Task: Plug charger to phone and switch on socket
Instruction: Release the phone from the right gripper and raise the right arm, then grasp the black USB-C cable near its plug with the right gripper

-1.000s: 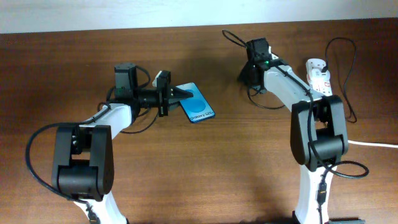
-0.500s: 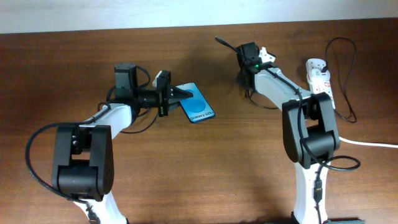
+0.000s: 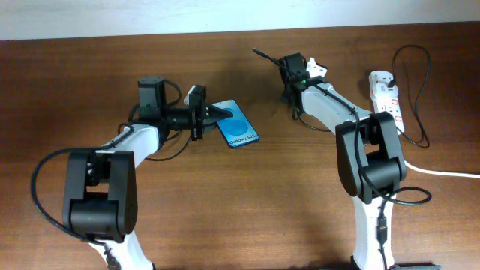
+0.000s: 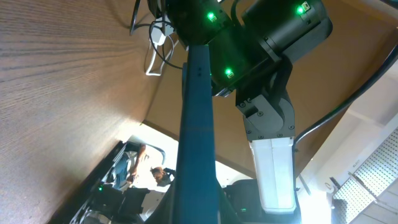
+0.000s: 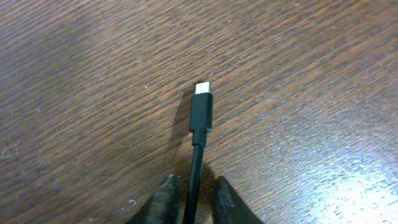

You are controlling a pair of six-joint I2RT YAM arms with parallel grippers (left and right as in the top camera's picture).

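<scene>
My left gripper (image 3: 212, 114) is shut on the left edge of the phone (image 3: 238, 129), a blue-screened slab lying left of the table's middle. In the left wrist view the phone (image 4: 198, 124) runs edge-on as a blue band up from the jaws (image 4: 199, 214). My right gripper (image 3: 288, 73) is closing on the charger cable (image 3: 264, 56), and its connector tip points left, well right of and beyond the phone. In the right wrist view the cable runs between the fingers (image 5: 194, 190) and its connector (image 5: 201, 109) lies on the wood. The white socket (image 3: 388, 96) lies at the far right.
The charger's black cable (image 3: 422, 82) loops beside the socket. The thick white cord (image 3: 450, 172) runs off the right edge. The right arm's base (image 3: 401, 268) stands at the table's near edge. The table's far edge meets a white wall (image 3: 225, 15).
My right gripper has swung left and is closing on the charger cable. The left gripper and phone have not moved.
</scene>
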